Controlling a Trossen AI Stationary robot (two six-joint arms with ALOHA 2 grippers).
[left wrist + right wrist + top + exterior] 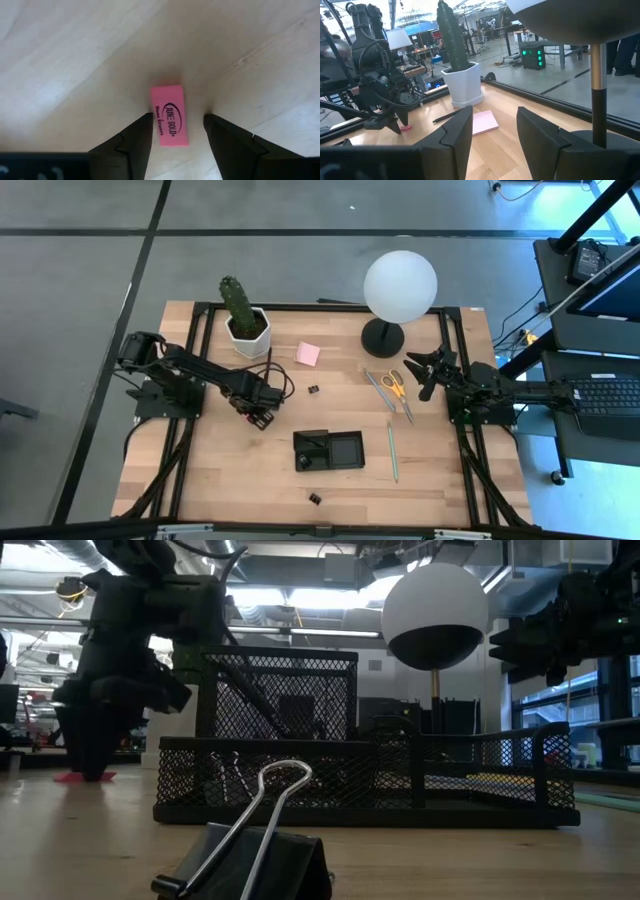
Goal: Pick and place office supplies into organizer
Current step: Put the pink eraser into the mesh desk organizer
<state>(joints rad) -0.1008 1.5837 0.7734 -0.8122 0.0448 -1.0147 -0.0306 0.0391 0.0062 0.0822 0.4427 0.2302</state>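
**Left fingers straddle the eraser, grip not yet made**

Nearest the low camera lies a black binder clip [250, 860], its wire handle tipped up, at the bottom of the frame just in front of the mesh organizer [370, 780]. From above, the organizer [329, 450] sits low of centre on the worktop [220, 470].

Left of it, the left gripper [262, 415] points down at the wood. Its wrist view shows the fingers [132, 142] spread wide on either side of the pink eraser [170, 115], which lies flat between them, long axis running along the fingers; no contact is visible.

Judging by looks, the eraser is light, rubbery and slightly yielding, with good friction, so it should not slip. Its long flat sides are the natural hold, taken mid-length so it does not pivot.

At centre right of the high view, the right gripper [425, 372] waits near the scissors [397, 387], fingers [452, 132] parted and empty.
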